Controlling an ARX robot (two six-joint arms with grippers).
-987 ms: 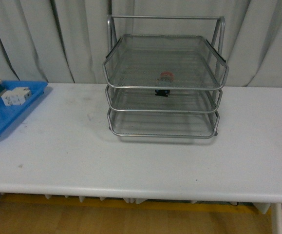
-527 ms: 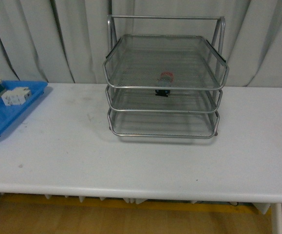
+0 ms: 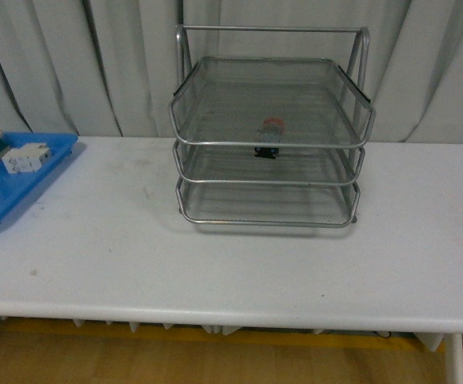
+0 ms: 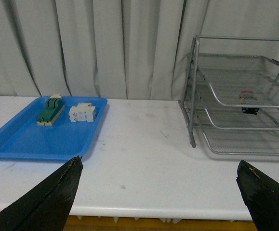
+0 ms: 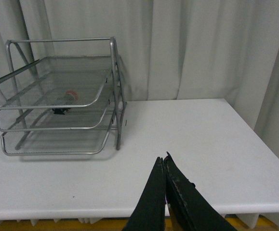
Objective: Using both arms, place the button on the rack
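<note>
The button point(image 3: 272, 126), red cap on a black body, lies in the silver wire rack point(image 3: 215, 120) at the back middle of the white table; its black body shows below the top tier's front rim. It also shows in the left wrist view point(image 4: 247, 95) and the right wrist view point(image 5: 69, 95). Which tier it rests on I cannot tell for sure. My left gripper point(image 4: 161, 168) is open and empty, held back over the table's front edge. My right gripper point(image 5: 163, 159) is shut and empty, also back at the front edge, right of the rack point(image 5: 57, 101). Neither arm shows in the front view.
A blue plastic tray point(image 3: 7, 192) lies at the table's left end, holding a green terminal block point(image 4: 50, 110) and a white blocky component point(image 4: 83, 112). Grey curtains hang behind the table. The table's right end shows in the right wrist view point(image 5: 255, 159).
</note>
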